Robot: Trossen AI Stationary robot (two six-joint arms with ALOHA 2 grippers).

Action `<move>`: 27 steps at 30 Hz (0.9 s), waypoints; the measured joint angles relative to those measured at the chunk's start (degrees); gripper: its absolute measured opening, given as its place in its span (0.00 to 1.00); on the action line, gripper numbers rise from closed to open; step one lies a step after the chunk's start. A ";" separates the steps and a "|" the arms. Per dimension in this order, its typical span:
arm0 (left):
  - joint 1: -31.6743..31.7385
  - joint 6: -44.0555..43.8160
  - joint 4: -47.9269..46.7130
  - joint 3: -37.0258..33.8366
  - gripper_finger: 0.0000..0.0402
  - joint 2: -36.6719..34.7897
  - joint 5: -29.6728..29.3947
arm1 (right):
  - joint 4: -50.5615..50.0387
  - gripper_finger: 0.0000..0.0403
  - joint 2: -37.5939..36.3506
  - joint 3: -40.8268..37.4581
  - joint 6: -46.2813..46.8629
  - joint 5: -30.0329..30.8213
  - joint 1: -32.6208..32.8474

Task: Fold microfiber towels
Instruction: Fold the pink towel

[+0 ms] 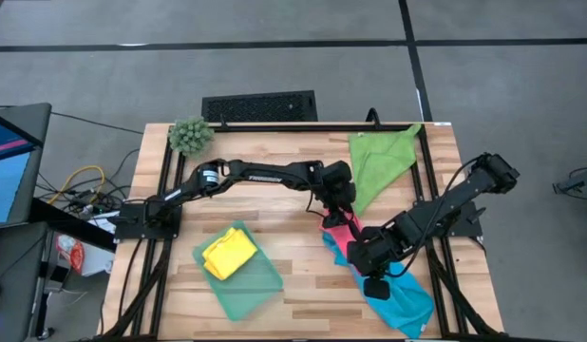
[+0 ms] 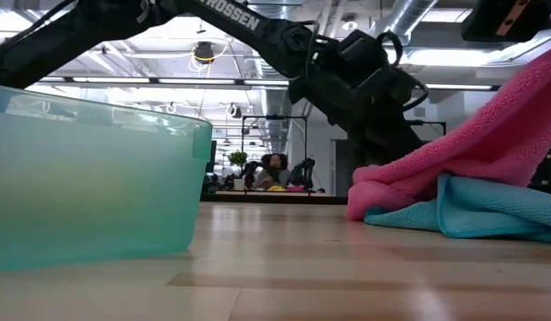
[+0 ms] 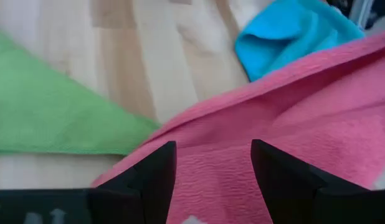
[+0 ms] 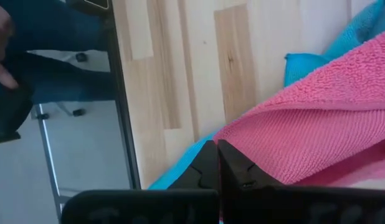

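Teal tray fills low view's left; wood table beyond. Left gripper half open over pink towel; right gripper pinched closed on it.

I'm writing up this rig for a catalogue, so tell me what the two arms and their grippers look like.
Both arms are black and slender, built of jointed tubular links with bulkier motor housings. The left arm carries white lettering along its forearm link. The left gripper and right gripper each have two dark, flat, angular fingers. Cables run at the arms' bases.

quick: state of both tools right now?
Left tool: open, over the pink towel, not gripping it.
Right tool: shut at the pink towel's edge; a grip cannot be told.
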 joint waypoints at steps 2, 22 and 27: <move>-0.66 1.83 -0.26 -0.02 0.50 0.00 -1.71 | 0.01 0.02 0.00 0.00 0.39 0.02 0.00; -0.34 -1.02 1.59 0.33 0.50 4.32 -3.16 | 0.82 0.02 -0.02 0.04 1.87 0.24 0.41; -0.34 -0.59 1.45 0.33 0.50 4.24 -3.22 | 0.75 0.02 -0.02 0.04 1.98 1.32 0.37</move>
